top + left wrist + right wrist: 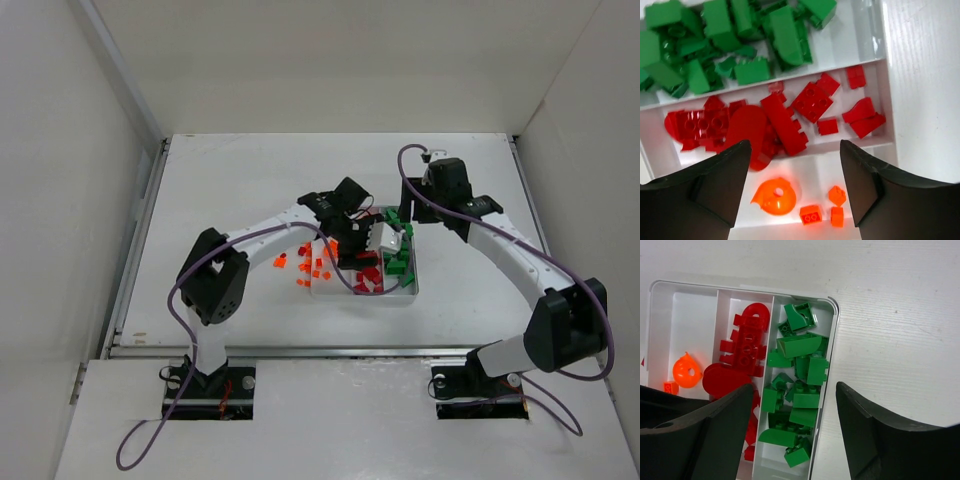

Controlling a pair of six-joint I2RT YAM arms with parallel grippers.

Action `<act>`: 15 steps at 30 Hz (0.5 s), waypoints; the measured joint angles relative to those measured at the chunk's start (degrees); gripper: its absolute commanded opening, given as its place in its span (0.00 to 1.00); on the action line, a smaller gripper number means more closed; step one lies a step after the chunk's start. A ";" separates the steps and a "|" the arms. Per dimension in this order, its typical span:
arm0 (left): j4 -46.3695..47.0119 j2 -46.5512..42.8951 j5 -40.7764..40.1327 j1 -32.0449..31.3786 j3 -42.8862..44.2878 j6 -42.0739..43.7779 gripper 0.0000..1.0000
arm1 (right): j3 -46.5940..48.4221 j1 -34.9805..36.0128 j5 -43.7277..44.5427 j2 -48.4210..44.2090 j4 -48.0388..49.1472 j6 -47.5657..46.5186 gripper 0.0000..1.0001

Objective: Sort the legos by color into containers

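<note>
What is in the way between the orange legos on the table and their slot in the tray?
Only the low side wall of the tray. The orange legos lie just beside it, and the left hand hangs open above the tray.

the top view looks down from high above and behind the arm bases [208,382], taking in the whole desk [250,180] from far off, with the tray [412,288] small at its middle. the left wrist view hangs close over the tray [888,100], its rows running across, past the left gripper [795,145]. the right wrist view sits slightly farther back behind the right gripper [795,386], with the rows upright and bare desk [890,290] beside them. both wrist views share the tray [835,315] and the round orange piece [774,196] [686,371].
</note>
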 measured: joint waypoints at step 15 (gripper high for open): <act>15.50 -38.56 -27.12 40.44 -21.07 -33.81 1.00 | 30.71 15.85 0.26 17.38 -2.12 -3.87 0.73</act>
